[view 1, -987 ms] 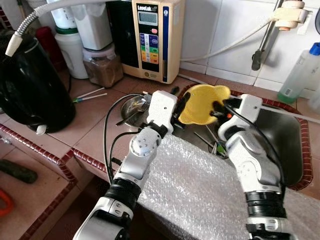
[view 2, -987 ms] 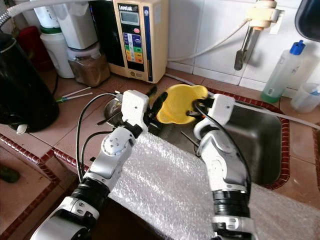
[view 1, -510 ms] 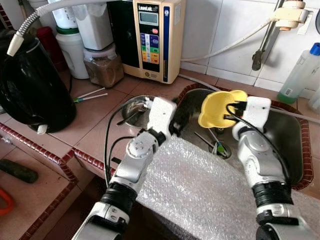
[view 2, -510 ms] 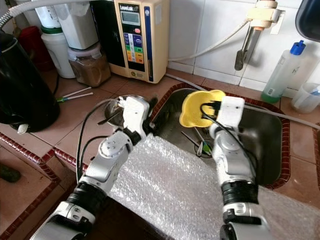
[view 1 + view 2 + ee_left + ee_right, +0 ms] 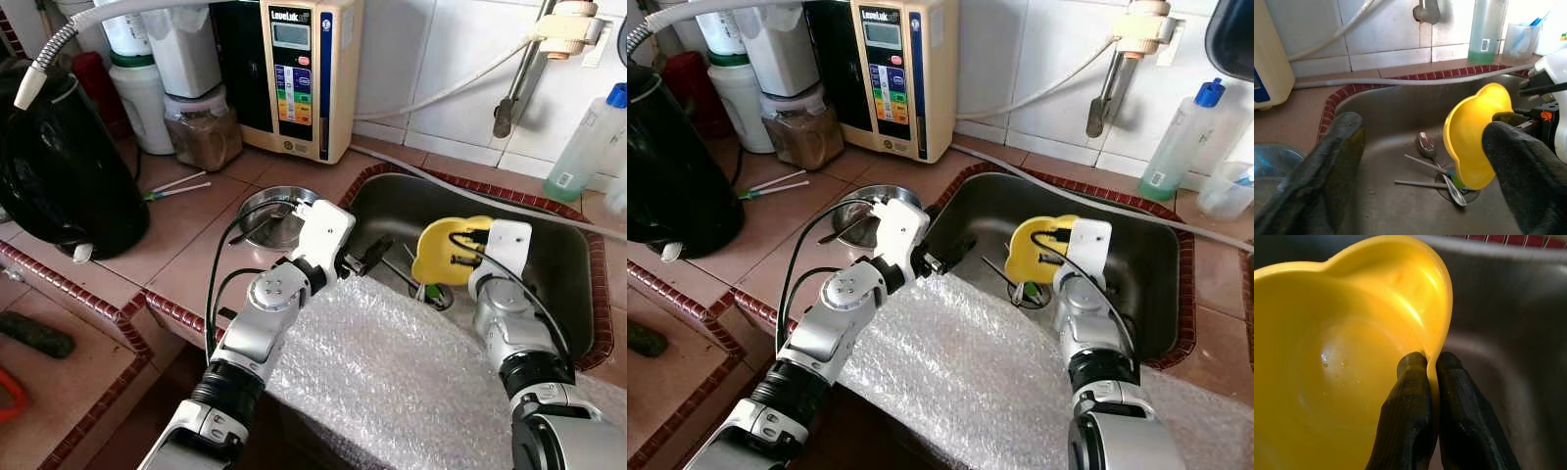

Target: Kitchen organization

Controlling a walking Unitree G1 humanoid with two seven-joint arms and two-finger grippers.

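Right tool [image 5: 1431, 363] is clamped on the rim of the yellow bowl [image 5: 446, 250], one finger inside & one outside, w/ the rim pinched between them. Bowl is held tipped on its side inside the sink [image 5: 563, 269], above the drain; its hollow faces up and back toward the robot, per the right wrist view. Under it, by the drain, lie a spoon [image 5: 1426, 143] & a couple of thin sticks [image 5: 1422, 164], plus sth green [image 5: 1029, 291] too small to tell.

Left tool [image 5: 370, 257] sits at the sink's near-left edge, fingers [image 5: 1334, 161] spread wide apart, nothing between them. It's near the bowl but not touching.

Bubble wrap [image 5: 392, 382] covers the counter [image 5: 176, 230] front between the two arms, up to the sink's near rim. A small steel bowl [image 5: 269, 211] sits on the counter just left of the sink, behind the left arm.

Along the back wall: beige water unit [image 5: 299, 73] w/ buttons, a jar [image 5: 201, 132] of brown stuff, white containers. Black kettle [image 5: 59, 176] at far left. A green-tinted bottle [image 5: 588, 137] stands right of the sink, below the wall tap [image 5: 524, 64]. Two straws [image 5: 176, 186] lie on the tiles near the kettle.
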